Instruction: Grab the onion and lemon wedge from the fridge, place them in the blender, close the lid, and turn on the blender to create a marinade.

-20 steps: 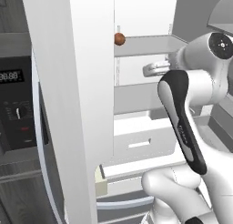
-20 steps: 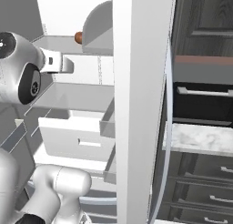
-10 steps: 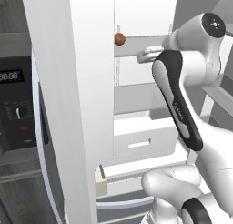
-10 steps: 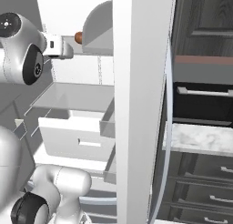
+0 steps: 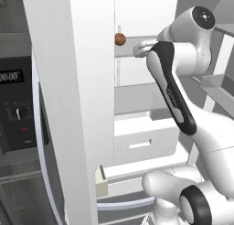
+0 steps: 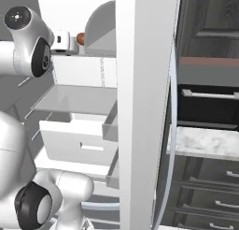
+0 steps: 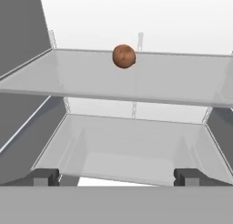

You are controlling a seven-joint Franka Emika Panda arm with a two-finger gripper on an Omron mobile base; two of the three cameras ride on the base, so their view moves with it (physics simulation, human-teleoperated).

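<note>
Reddish-brown and round, the onion [image 7: 124, 56] sits on a translucent grey-white shelf [image 7: 150, 82] high in the fridge [image 5: 141, 141], toward the back of the shelf and close to the rear wall. In the left base view it shows as a small ball [image 5: 119, 39] just past the edge of the thick white door [image 5: 73, 96]; in the right base view it peeks out [image 6: 80, 37] beside the arm's wrist.

The gripper [image 7: 116, 176] hangs in front of the shelf and a little below the onion's level, well apart from it, fingers [image 7: 45, 176] spread wide with nothing between them.

The main risk, as I judge it, is the ball itself: a finger meeting it off-centre could nudge it away along the smooth shelf or against the back wall. Reaching in too low could drive the fingers into the shelf's front edge, since the onion rests deep on it.

Below the shelf lie a second shelf and a white pull-out drawer [image 5: 146, 139]. The doors stand on either side of the opening and narrow the arm's room to swing. A dark oven with a display [image 5: 16, 105] stands to the left, and dark cabinets with a marble counter [image 6: 205, 142] stand to the right.
</note>
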